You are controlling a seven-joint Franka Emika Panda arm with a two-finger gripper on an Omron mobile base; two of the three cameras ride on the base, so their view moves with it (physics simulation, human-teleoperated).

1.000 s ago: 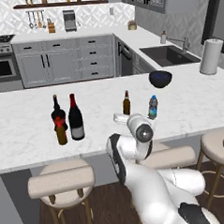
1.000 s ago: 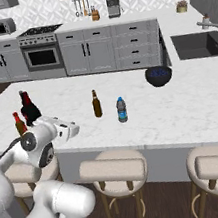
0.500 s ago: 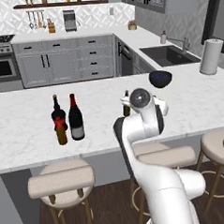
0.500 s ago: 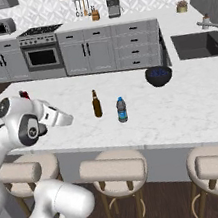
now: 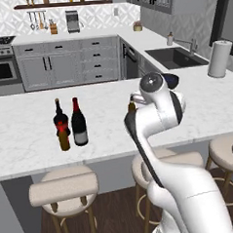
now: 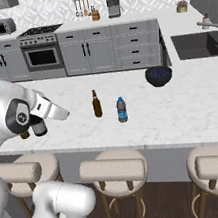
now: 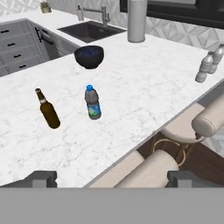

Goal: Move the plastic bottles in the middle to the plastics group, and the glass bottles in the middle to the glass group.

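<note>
My gripper (image 7: 112,179) is open and holds nothing; it hangs over the counter's front edge, above the stools. Ahead of it stand the slim olive-brown beer bottle (image 7: 48,114) (image 6: 96,104) and, to its right, the small bluish plastic bottle (image 7: 92,103) (image 6: 122,109), both upright on the white marble counter (image 7: 131,100). In the left base view my arm hides the bluish plastic bottle. The tall black wine bottle (image 5: 78,121) stands right beside the red-labelled dark bottle (image 5: 60,119) and the stubby amber bottle (image 5: 64,139). Clear plastic bottles (image 7: 205,66) stand at the counter's far right.
A dark bowl (image 7: 89,56) (image 6: 158,76) sits behind the two middle bottles. A paper towel roll (image 7: 137,19) (image 5: 219,58) stands by the sink (image 6: 196,45). Padded stools (image 6: 113,168) line the counter's front edge.
My arm has risen from low at the counter's front edge and the hand has swung up towards the middle bottles. The gripper stayed open. No bottle moved.
</note>
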